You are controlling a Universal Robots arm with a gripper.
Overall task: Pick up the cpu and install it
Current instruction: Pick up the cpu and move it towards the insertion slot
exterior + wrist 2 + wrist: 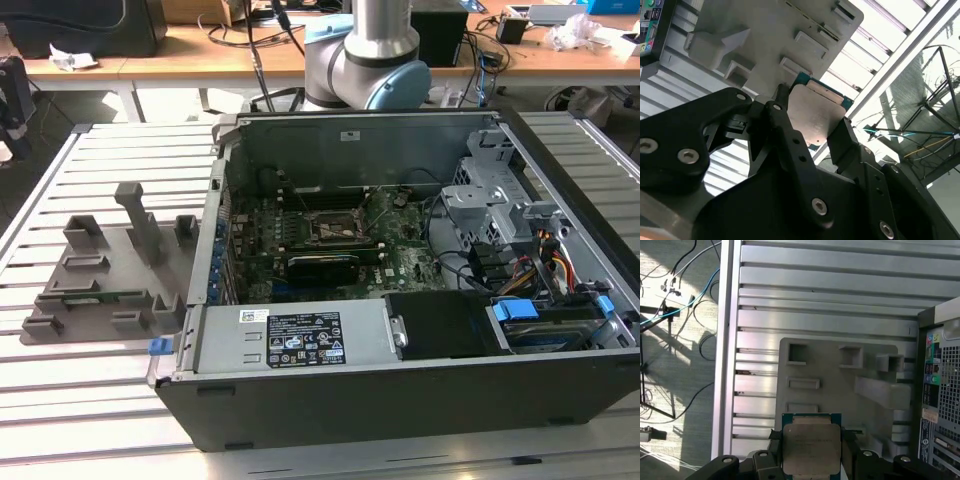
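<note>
CPU (811,452) is clamped at two opposite edges between the gripper (812,119) fingers, held above the grey fixture (840,385) on the slatted bench (815,290), beside the computer case (940,390).

Black pincer (812,116), seen in both wrist views, clamped on opposite edges of the cpu (811,447). Silver-grey arm (380,35) at twelve o'clock in the exterior view.

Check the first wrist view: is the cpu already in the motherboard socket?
No, the cpu is clamped in the gripper, with the grey fixture behind it.
</note>
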